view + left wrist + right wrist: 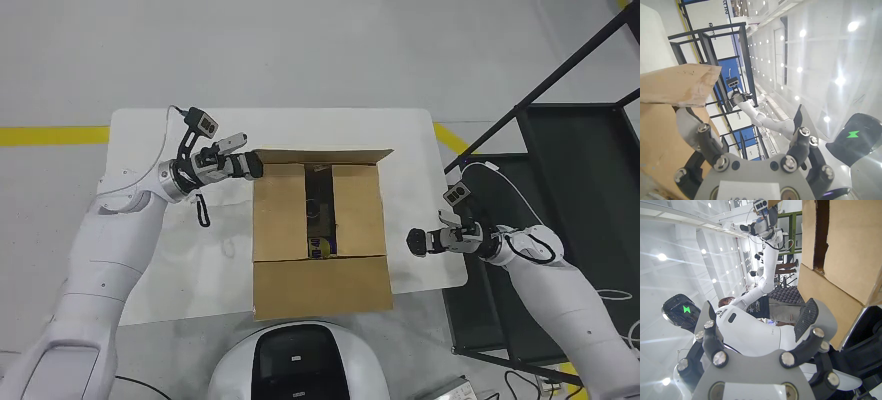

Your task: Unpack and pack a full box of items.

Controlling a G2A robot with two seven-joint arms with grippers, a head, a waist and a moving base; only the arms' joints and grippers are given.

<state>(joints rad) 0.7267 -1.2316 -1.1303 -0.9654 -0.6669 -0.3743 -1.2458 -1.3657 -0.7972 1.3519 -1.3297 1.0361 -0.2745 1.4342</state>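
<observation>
The cardboard box (285,220) sits mid-way across the white tabletop (140,140), its nearest flap (320,288) folded outward toward the robot. The two side flaps lie almost shut, and through the narrow gap between them dark items (318,225) show, too small to make out. The right gripper (414,241) hangs just off the box's right side, fingers apart, holding nothing. Farther back, the left gripper (250,165) is at the box's far left corner, fingers spread, one finger (685,117) just beside the far flap (320,156). A black metal rack (570,180) stands off the tabletop's right edge.
</observation>
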